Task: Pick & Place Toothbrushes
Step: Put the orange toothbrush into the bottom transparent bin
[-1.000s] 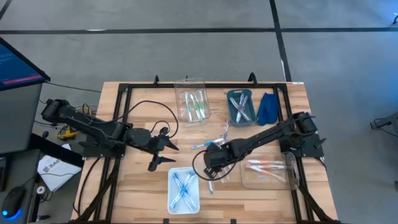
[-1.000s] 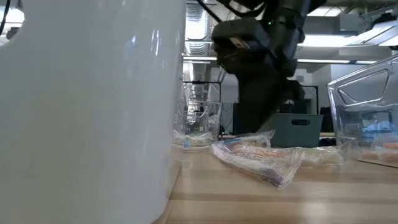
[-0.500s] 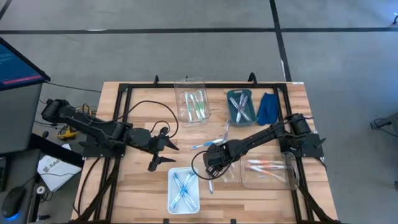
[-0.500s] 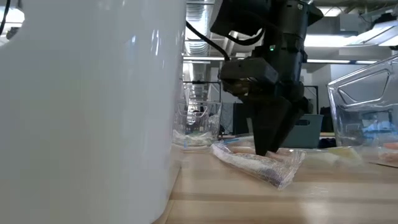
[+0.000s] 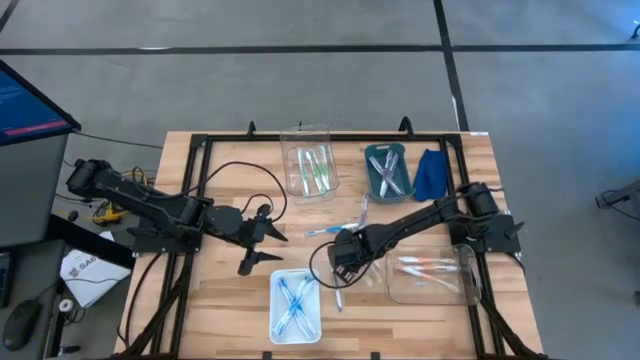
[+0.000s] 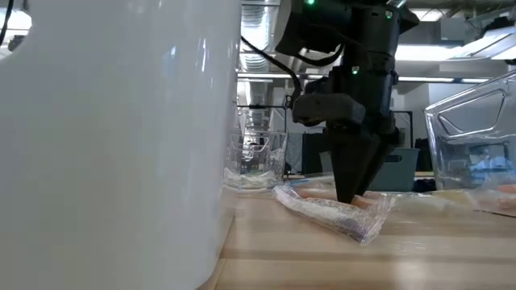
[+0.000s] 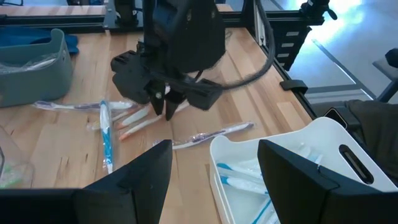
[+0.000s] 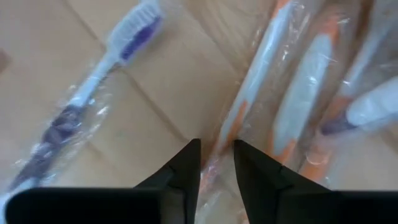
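1. Now that the right gripper (image 6: 351,196) has dropped from hovering to touching down on the loose pile of toothbrushes (image 7: 134,118) mid-table, I'd say the pick is basically on.
2. Its jaws have narrowed to a slim gap around the edge of an orange-handled, plastic-wrapped toothbrush (image 8: 245,109); whether it's truly pinched yet, I can't tell.
3. That toothbrush runs lengthwise straight out ahead of the fingers, and which end has the bristles is hidden from here.
4. A purple one (image 8: 87,93) lies just beside it, angled away, bristle head nearest the gripper.
5. The left gripper (image 5: 262,243) waits off to the left of the table (image 5: 230,300), jaws wide, holding nothing.
6. My guess: the orange one goes to the clear bin (image 5: 435,270) on the right.
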